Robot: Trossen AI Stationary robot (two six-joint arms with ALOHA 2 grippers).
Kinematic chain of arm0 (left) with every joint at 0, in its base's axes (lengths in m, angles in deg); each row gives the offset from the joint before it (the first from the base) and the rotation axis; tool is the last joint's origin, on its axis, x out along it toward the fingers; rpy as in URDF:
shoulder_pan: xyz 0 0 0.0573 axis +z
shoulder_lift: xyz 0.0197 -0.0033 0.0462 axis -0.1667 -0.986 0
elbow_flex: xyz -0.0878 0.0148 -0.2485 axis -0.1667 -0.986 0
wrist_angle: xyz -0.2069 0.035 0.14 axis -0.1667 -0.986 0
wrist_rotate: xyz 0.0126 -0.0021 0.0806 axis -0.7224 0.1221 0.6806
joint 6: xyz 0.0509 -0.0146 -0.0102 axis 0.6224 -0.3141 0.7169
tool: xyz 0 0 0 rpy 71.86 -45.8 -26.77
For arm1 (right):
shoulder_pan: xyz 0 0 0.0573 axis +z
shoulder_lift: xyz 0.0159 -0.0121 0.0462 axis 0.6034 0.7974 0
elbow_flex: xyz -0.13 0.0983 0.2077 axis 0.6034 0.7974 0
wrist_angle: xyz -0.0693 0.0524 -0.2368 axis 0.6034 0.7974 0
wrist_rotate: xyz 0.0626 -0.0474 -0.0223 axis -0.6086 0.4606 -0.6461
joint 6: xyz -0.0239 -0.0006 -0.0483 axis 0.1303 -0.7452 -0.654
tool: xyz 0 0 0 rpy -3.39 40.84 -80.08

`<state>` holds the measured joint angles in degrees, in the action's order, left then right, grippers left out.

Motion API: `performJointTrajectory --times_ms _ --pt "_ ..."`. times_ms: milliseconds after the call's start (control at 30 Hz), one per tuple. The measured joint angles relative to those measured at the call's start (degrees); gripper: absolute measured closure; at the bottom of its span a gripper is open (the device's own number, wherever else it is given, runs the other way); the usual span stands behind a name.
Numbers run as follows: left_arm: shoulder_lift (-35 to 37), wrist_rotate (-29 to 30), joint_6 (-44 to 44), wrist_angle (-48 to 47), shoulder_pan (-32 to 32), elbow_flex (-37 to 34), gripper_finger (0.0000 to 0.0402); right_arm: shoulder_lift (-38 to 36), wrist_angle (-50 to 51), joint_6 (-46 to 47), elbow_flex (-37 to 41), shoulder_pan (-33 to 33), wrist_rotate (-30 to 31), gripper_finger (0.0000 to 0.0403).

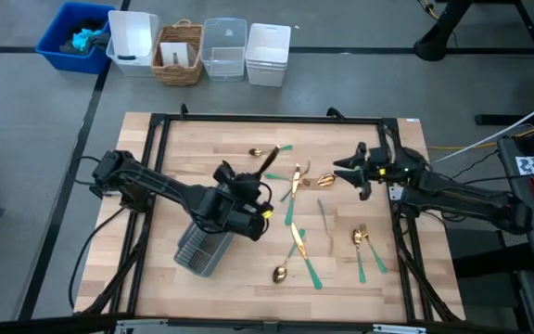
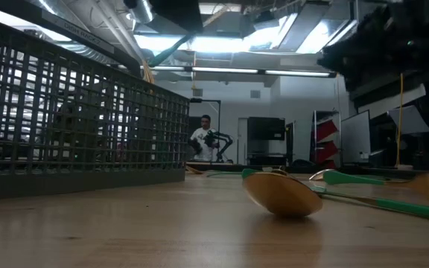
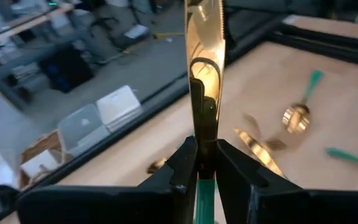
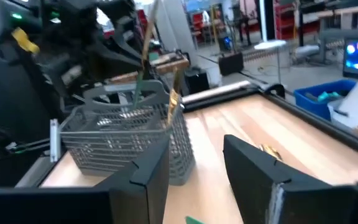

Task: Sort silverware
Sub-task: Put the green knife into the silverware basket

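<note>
My left gripper point(image 1: 253, 187) is shut on a knife point(image 1: 269, 165) with a gold serrated blade point(image 3: 204, 43) and a green handle, lifted above the table beside the grey mesh caddy point(image 1: 202, 247). The caddy point(image 4: 129, 140) stands on the table with a few pieces leaning inside it. More silverware lies flat on the wood: a spoon point(image 1: 259, 151), forks point(image 1: 296, 182), a knife point(image 1: 296, 241), a spoon point(image 1: 280, 273) and a fork point(image 1: 360, 238). My right gripper point(image 1: 343, 173) hovers open at the table's right point(image 4: 194, 168), with nothing between its fingers. My left gripper pinches the knife between its two fingers, where the green handle meets the gold blade point(image 3: 204, 177). The knife runs along the fingers, and its blade sticks out past the fingertips. It is lifted clear of the table, the blade slanting up toward the far right.
Several bins and a basket point(image 1: 179, 54) stand beyond the table's far edge. A black frame rail point(image 1: 267, 119) runs around the tabletop. A gold spoon point(image 2: 281, 193) lies close to the low camera. A person stands far off in the room point(image 2: 202, 138).
</note>
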<state>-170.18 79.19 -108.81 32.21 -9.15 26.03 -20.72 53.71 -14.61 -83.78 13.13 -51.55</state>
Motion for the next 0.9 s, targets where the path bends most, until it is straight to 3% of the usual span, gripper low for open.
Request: performJointTrajectory --times_ms 300,600,800,900 --pt "-0.16 7.12 -10.34 -1.47 -0.04 -4.90 0.0360 9.68 -6.36 -0.48 0.09 0.00 -0.02 0.0251" --pt "-0.18 14.59 -21.98 2.06 -0.44 -13.51 0.0360 11.63 -9.75 -2.29 0.09 0.00 -0.04 0.0251" --pt "0.01 18.62 -22.20 12.74 -0.44 -19.94 0.0360 11.65 -9.71 -3.26 0.09 0.00 -0.04 0.0251" --pt "-0.47 16.85 -21.75 18.65 -1.01 -22.01 0.0360 11.65 -9.66 -3.26 0.09 0.00 -0.07 0.0251"
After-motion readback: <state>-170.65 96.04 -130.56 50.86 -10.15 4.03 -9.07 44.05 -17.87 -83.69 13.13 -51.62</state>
